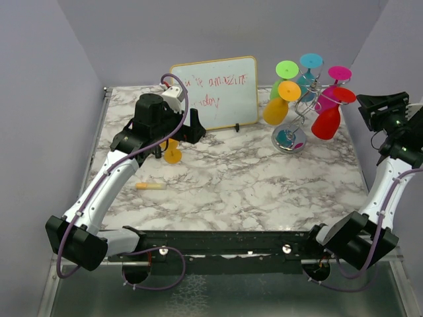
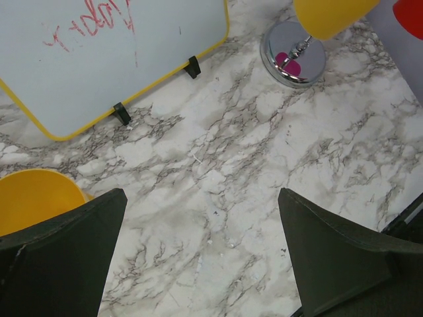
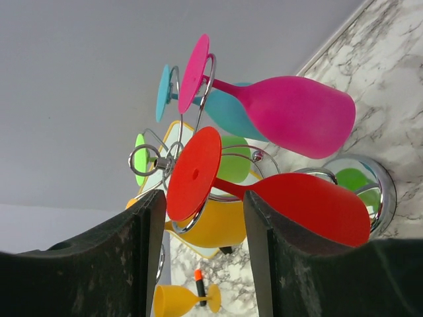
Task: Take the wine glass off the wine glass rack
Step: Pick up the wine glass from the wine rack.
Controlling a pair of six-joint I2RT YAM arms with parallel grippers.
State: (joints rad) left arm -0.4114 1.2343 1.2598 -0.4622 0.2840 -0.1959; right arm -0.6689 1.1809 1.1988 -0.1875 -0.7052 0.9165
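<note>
The right fingers (image 3: 145,251) stood half spread just short of the foot of the red wine glass (image 3: 310,205) hanging on the wine glass rack (image 1: 289,139) at upper right, the left fingers (image 2: 66,251) wide apart, so a crooked pull could have tipped the rack.

Up high behind the arm bases, gazing down and forward over the whole bench (image 1: 231,191) from well back. Over to the left wrist: close above the marble, angled toward the whiteboard (image 2: 99,59) and the base of the wine glass rack (image 2: 294,56). On the right wrist, rolled sideways, tight against the rack's upper arms. Shared by all three: the rack. Shared by overhead and left wrist: the whiteboard too.
</note>
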